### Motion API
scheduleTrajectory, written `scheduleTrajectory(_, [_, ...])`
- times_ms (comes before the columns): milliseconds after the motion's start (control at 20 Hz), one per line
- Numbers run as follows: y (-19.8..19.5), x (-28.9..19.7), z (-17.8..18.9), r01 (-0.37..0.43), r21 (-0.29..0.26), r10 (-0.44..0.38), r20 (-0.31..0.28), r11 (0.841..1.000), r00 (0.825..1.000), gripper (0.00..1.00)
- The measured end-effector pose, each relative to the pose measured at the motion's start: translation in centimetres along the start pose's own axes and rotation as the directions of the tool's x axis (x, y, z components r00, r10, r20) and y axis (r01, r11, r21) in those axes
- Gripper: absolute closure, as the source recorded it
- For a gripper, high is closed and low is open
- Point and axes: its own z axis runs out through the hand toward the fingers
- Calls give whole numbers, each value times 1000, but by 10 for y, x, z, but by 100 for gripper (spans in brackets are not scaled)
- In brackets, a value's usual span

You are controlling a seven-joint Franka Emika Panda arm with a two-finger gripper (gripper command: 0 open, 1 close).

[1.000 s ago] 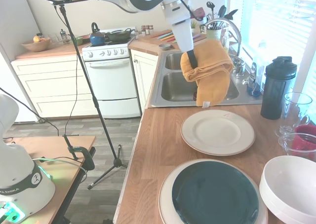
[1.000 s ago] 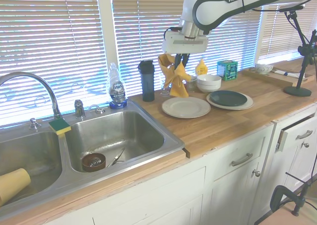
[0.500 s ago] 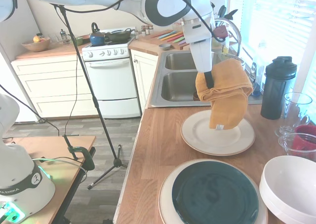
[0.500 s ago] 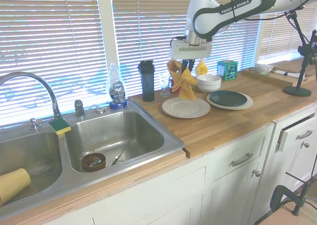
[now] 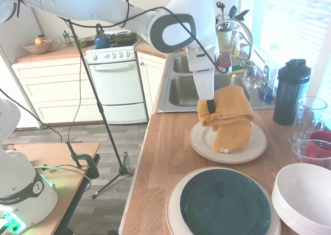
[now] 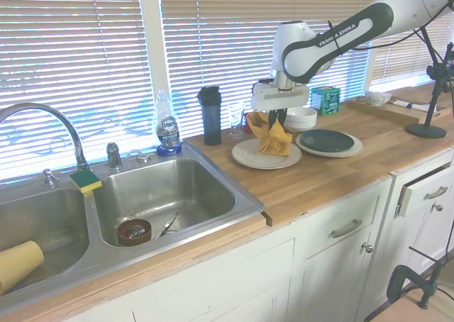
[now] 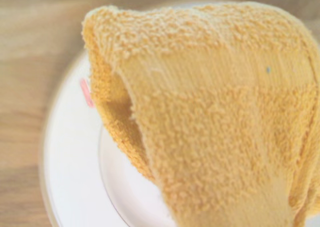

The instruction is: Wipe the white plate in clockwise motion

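Note:
The white plate (image 5: 204, 142) (image 6: 247, 154) (image 7: 75, 152) lies on the wooden counter between the sink and the green-centred plate. My gripper (image 5: 210, 106) (image 6: 273, 118) is shut on a yellow towel (image 5: 227, 118) (image 6: 272, 136) (image 7: 210, 112). The towel hangs down over the plate, and its lower end rests on the plate's surface. In the wrist view the towel fills most of the picture, with the plate's rim and a small red speck (image 7: 86, 92) showing beside it.
A larger plate with a dark green centre (image 5: 225, 204) (image 6: 326, 140) and a deep white bowl (image 5: 305, 193) stand close by. A black bottle (image 5: 290, 92) (image 6: 210, 115), glasses (image 5: 310, 116) and a red cup (image 5: 320, 147) line the window side. The steel sink (image 5: 181, 92) (image 6: 163, 194) adjoins.
My gripper has come down from above the sink side and moved over the plate; the hanging towel has dropped until its lower end lies on the plate.

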Motion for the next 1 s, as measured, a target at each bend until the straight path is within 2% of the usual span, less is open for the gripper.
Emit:
scheduleTrajectory(650, [-11,-19,50,32,-5,-32,27,999,999,100])
scheduleTrajectory(1000, [-33,3,66,6,3,-6,11,1000,1000,100])
